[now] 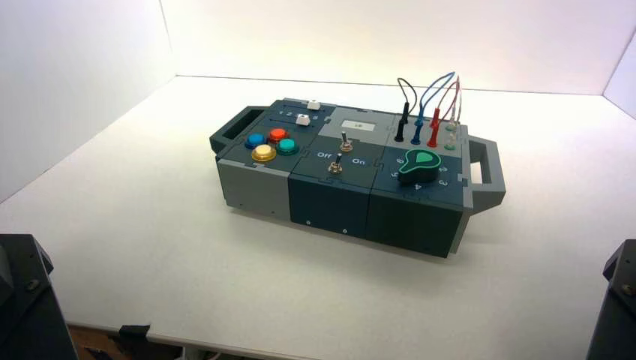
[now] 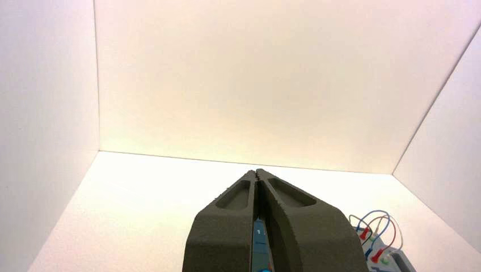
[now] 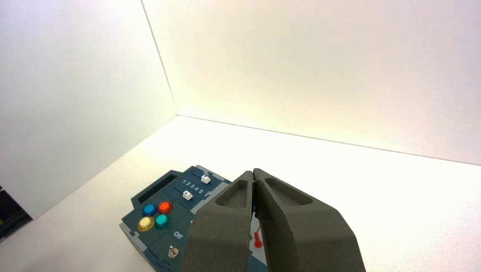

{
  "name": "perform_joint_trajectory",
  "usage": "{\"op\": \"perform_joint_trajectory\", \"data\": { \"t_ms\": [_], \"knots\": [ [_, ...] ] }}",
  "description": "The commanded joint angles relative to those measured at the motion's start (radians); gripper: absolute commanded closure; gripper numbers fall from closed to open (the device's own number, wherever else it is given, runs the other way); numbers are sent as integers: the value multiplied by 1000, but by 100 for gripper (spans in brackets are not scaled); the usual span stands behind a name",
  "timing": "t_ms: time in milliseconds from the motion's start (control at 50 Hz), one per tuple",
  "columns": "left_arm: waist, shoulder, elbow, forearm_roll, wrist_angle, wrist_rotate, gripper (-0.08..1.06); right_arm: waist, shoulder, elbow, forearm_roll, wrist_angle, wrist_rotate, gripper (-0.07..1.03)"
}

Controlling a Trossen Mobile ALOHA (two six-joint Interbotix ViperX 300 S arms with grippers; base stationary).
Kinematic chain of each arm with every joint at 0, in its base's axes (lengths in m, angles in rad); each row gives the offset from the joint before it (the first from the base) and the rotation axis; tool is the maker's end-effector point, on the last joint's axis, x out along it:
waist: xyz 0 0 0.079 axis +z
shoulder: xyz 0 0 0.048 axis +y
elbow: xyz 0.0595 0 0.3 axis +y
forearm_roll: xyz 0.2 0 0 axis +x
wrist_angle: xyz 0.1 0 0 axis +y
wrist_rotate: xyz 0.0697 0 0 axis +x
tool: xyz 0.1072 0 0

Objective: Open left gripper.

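Note:
The box [image 1: 330, 191] stands in the middle of the white table, turned a little. My left gripper [image 2: 257, 171] is shut with its fingertips touching and holds nothing; it hangs well back from the box, above the table's near left. Part of the left arm [image 1: 26, 300] shows at the bottom left corner of the high view. My right gripper [image 3: 253, 171] is shut and empty, parked above the near right. Part of the right arm [image 1: 615, 300] shows at the bottom right corner.
The box bears four coloured buttons [image 1: 270, 145], two white sliders [image 1: 303, 119], two toggle switches [image 1: 336, 165], a green knob [image 1: 420, 165] and plugged wires [image 1: 427, 112]. It has handles at both ends [image 1: 487, 161]. White walls enclose the table.

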Motion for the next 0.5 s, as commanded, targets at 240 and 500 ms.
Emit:
{"op": "perform_joint_trajectory", "data": {
  "t_ms": [240,500],
  "knots": [
    [-5,23,-23,0,-15,-2,96,5,23,-18,2,-3,5,99],
    [-23,66,-12,8,-49,23,-6,3,23,-20,2,-3,5,99]
  ]
}}
